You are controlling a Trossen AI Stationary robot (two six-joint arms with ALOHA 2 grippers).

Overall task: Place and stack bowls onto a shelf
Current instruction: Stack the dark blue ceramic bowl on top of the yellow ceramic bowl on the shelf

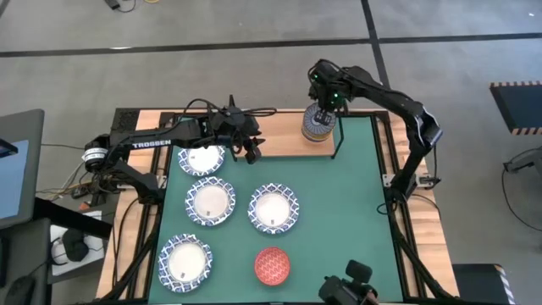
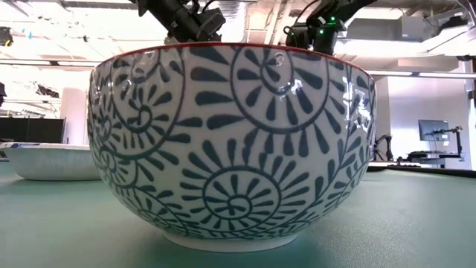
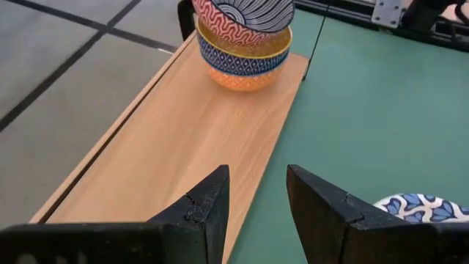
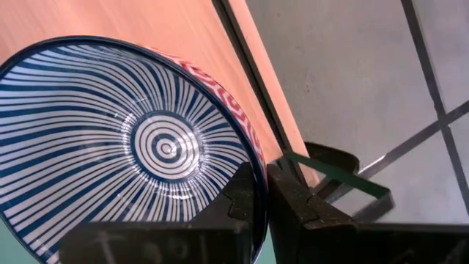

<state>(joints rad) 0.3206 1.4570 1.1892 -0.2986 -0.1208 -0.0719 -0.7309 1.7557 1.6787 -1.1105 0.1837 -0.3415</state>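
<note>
Striped bowl (image 4: pixel 139 147) rim pinched between right gripper (image 4: pixel 265 192) fingers, hidden overhead

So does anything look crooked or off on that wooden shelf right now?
Yes: the blue-and-white radial-striped bowl sits tilted atop the stacked bowls on the light wooden shelf, its rim pinched by the right end effector.

Shelf (image 2: pixel 375 165) almost wholly hidden behind foreground bowl (image 2: pixel 230 145).

Right gripper (image 1: pixel 324 108) fingers pinched together; left gripper (image 1: pixel 251 152) fingers parted, empty.
</note>
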